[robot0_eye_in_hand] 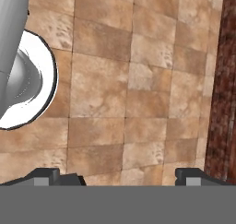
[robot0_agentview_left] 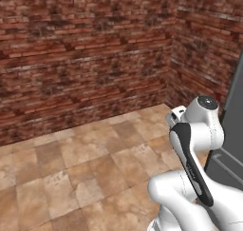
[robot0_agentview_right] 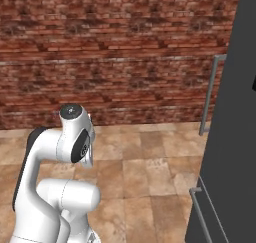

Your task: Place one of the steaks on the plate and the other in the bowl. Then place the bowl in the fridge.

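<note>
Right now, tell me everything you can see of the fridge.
The fridge stands at the right edge of both base views, a tall dark grey slab with a matte, metal-like face. The right base view shows a slim, pale grey vertical bar handle near the brick wall and a second bar handle lower down, nearer the camera. Its doors look closed; no interior shows. It rises from the tiled floor, and nothing appears to touch it.

No legible text, label or number on any surface.

The fridge [robot0_agentview_right: 227,137] is cut off, seemingly closed.
</note>
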